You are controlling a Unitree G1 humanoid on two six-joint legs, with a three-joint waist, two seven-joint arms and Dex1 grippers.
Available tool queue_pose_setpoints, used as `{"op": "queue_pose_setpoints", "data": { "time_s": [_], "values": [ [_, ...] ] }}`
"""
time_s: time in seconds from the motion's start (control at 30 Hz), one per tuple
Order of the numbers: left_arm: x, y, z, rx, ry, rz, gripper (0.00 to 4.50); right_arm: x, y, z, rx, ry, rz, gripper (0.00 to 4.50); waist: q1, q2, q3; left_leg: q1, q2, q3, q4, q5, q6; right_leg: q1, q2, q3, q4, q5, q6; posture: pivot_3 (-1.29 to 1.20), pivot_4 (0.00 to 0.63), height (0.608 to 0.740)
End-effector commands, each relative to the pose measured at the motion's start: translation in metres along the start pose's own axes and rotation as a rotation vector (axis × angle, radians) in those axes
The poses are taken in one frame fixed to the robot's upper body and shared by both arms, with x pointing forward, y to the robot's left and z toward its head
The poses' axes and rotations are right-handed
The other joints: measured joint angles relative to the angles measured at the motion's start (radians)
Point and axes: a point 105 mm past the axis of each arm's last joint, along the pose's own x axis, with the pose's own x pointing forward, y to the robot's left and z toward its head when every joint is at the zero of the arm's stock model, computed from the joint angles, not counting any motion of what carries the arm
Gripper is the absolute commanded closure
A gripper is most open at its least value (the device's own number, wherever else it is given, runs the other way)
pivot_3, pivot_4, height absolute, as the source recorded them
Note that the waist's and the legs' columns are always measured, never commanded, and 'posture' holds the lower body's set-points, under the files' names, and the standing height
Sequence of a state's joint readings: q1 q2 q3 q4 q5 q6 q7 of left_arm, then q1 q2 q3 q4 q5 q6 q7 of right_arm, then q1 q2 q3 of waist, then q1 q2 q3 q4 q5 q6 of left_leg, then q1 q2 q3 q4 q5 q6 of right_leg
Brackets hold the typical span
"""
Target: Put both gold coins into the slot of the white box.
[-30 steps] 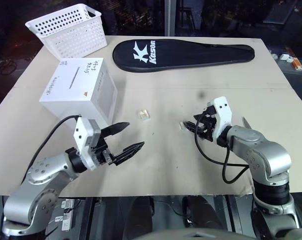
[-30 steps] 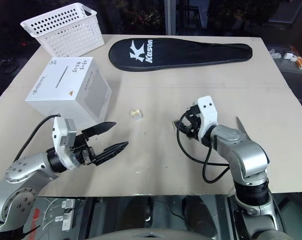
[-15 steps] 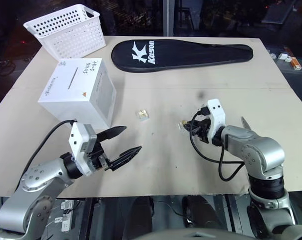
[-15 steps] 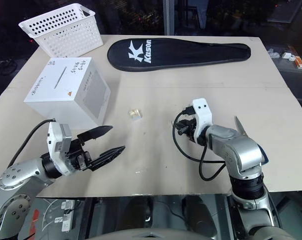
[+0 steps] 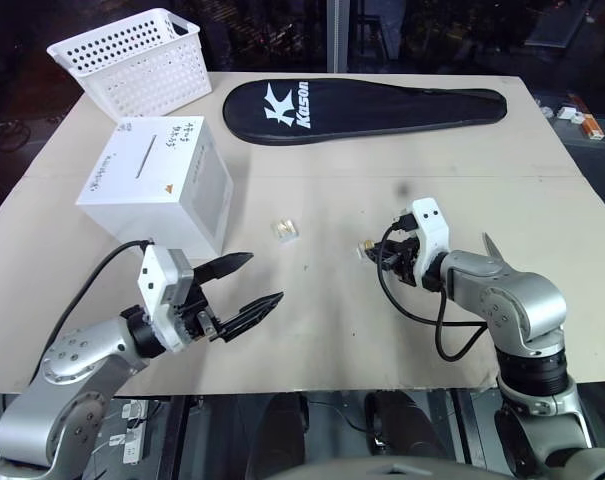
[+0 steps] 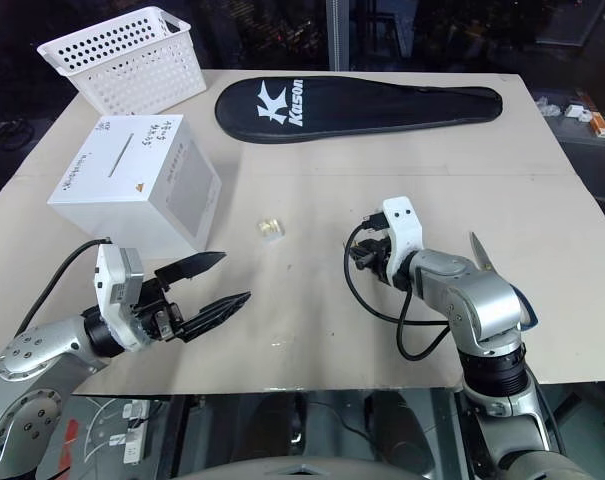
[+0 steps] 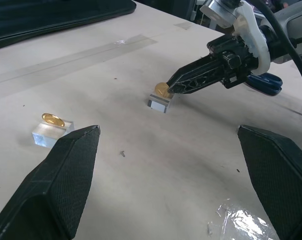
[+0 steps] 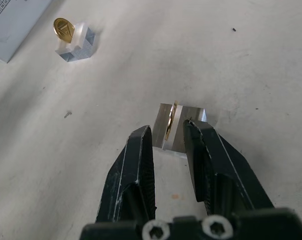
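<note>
The white box (image 5: 157,185) stands on the bench (image 5: 402,330), and I take it as the landmark. Its slot (image 5: 145,158) is on the top face, which carries the handwriting. The left pincer (image 5: 252,285) hangs just in front of the box, wide open and empty, as it was a second ago.

Little has changed on the right side. The right pincer (image 8: 166,136) has barely moved in the last second and is still open, far to the right of the box. Now its tips stand on both sides of one gold coin (image 8: 171,120), with a small gap left, so I judge the grip is close but not yet made. The other gold coin (image 5: 286,229) is between this one and the box, untouched. No coin is in the slot yet.

The head views give the layout, but there the coins are only small specks. The right wrist view shows more: the near coin stands on its edge in a clear plastic cube (image 8: 183,127). The left wrist view shows the second coin sitting on its own cube (image 7: 51,134).
</note>
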State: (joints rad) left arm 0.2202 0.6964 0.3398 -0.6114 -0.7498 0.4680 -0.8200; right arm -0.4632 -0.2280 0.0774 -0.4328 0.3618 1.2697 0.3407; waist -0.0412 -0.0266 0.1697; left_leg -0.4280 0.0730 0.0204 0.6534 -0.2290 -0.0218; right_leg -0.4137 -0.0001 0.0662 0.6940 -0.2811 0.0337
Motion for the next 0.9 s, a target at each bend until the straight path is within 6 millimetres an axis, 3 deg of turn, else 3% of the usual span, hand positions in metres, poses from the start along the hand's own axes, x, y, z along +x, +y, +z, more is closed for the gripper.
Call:
{"op": "queue_pose_setpoints", "data": {
  "time_s": [0.03,0.1,0.43,0.73,0.83,0.9],
  "values": [
    [0.002,-0.007,0.01,0.043,-0.029,-0.015,0.0,0.0,0.003,0.012,-0.034,-0.045,0.009,3.93,0.0,0.0,0.0,0.0,0.0,0.0,0.0,0.0,0.0,0.0,0.0,0.0,0.0,0.0,0.0,0.0,0.15,0.727],
    [0.002,-0.007,0.011,0.041,-0.031,-0.013,0.0,0.0,0.003,0.012,-0.036,-0.041,0.01,4.47,0.0,0.0,0.0,0.0,0.0,0.0,0.0,0.0,0.0,0.0,0.0,0.0,0.0,0.0,0.0,0.0,0.15,0.727],
    [0.007,-0.006,0.012,0.037,-0.036,-0.012,0.0,-0.001,0.0,0.015,-0.05,-0.063,0.005,4.47,0.0,0.0,0.0,0.0,0.0,0.0,0.0,0.0,0.0,0.0,0.0,0.0,0.0,0.0,0.0,0.0,0.15,0.727],
    [0.024,-0.006,0.032,-0.08,-0.085,-0.117,0.0,-0.033,0.017,0.048,-0.073,-0.251,0.188,4.47,0.0,0.0,0.0,-0.001,0.0,0.0,0.0,0.0,0.0,0.0,0.0,0.0,0.0,0.0,0.0,0.0,0.15,0.727],
    [0.034,-0.008,0.045,-0.097,-0.103,-0.202,0.83,-0.05,0.032,0.059,-0.127,-0.301,0.301,4.5,0.002,0.0,0.0,0.0,0.0,-0.001,0.0,0.0,0.0,0.0,0.0,-0.001,0.0,0.0,0.0,0.0,0.15,0.727],
    [0.042,-0.009,0.055,-0.097,-0.114,-0.256,1.66,-0.062,0.045,0.064,-0.158,-0.31,0.402,4.5,0.0,0.0,0.0,0.0,0.0,-0.001,0.0,0.0,0.0,0.0,0.0,-0.001,0.0,0.0,0.0,0.0,0.15,0.727]
  ]
}}
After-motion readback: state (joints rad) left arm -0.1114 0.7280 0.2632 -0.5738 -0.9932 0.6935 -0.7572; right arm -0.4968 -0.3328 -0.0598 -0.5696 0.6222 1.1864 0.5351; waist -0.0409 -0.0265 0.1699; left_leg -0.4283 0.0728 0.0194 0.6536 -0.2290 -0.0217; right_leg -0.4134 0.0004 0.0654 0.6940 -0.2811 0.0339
